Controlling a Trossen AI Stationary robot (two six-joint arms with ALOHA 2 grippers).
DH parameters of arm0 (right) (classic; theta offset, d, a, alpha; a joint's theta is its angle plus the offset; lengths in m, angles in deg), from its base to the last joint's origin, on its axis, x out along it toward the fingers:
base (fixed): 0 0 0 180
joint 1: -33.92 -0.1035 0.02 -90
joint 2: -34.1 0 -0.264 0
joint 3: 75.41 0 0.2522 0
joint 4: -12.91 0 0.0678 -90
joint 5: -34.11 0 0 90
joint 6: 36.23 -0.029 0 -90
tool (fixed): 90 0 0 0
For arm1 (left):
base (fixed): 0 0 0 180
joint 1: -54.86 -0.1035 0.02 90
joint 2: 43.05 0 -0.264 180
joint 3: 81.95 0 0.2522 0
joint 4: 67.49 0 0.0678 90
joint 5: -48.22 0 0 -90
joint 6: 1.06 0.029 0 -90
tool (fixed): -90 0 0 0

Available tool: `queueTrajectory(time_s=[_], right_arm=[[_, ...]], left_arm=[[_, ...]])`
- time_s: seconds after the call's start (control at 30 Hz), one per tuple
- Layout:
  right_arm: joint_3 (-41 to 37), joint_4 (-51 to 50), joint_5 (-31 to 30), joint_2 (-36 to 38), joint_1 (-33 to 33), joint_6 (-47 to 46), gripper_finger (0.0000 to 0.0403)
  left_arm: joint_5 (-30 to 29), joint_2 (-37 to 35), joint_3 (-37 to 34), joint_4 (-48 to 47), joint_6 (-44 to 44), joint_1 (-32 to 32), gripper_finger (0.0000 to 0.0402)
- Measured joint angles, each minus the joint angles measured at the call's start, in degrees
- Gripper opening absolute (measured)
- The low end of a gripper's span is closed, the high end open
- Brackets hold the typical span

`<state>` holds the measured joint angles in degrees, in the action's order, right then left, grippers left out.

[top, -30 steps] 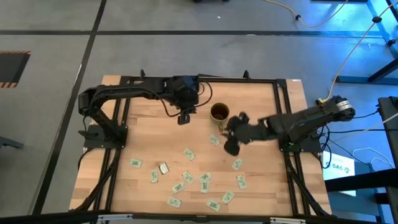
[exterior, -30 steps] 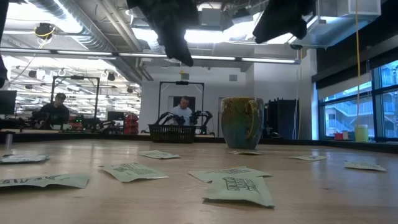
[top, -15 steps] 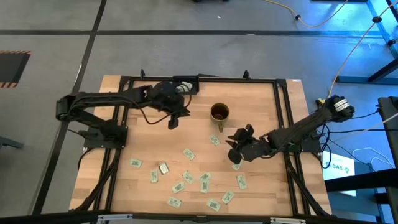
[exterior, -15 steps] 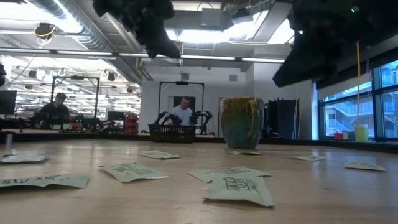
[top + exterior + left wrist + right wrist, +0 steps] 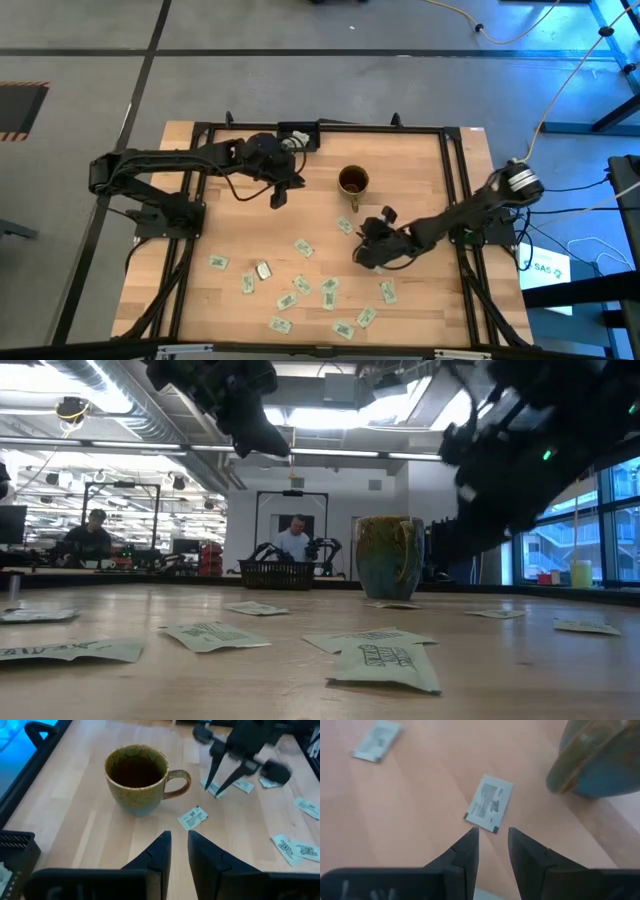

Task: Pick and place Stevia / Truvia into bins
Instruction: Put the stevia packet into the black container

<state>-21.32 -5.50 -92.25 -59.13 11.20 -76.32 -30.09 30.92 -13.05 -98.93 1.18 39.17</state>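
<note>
Several white-and-green Stevia sachets lie flat across the near half of the wooden table [image 5: 230,240]. One sachet [image 5: 490,802] [image 5: 345,225] lies just near of the brown-gold mug [image 5: 352,181] [image 5: 136,779]. My right gripper [image 5: 492,851] [image 5: 361,243] hangs low over the table just short of that sachet, open, with nothing between its fingers. My left gripper [image 5: 179,851] [image 5: 278,195] hovers left of the mug, its fingers a little apart and holding nothing. The black tray [image 5: 14,852] [image 5: 277,573] stands at the far edge.
More sachets [image 5: 303,247] [image 5: 388,292] lie left and near of my right gripper. Black frame rails [image 5: 455,180] run along the table's sides. Bare wood [image 5: 240,215] lies between my left gripper and the sachets. People sit in the room beyond the table.
My right gripper has come down from beside the mug toward the table and a little toward the near-left, tipping as it went, and now hangs low by the sachet near the mug. My left gripper has shifted slightly and turned a little, then kept still.
</note>
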Motion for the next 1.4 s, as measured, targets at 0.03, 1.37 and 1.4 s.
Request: queueTrajectory(time_s=[0.03,1.37,1.4], right_arm=[[0.1,1.2,0.0,-1.4,0.4,0.0,0.0108],[0.0,13.8,9.7,-9.6,6.5,0.1,0.0006],[-0.1,13.9,10.5,-8.7,6.4,0.1,0.0006]], left_arm=[[0.0,0.0,0.0,0.0,0.0,0.0,0.0059],[-0.1,0.0,0.0,-0.4,0.0,0.0,0.0058],[-0.1,0.0,0.1,-0.4,0.0,0.0,0.0058]])
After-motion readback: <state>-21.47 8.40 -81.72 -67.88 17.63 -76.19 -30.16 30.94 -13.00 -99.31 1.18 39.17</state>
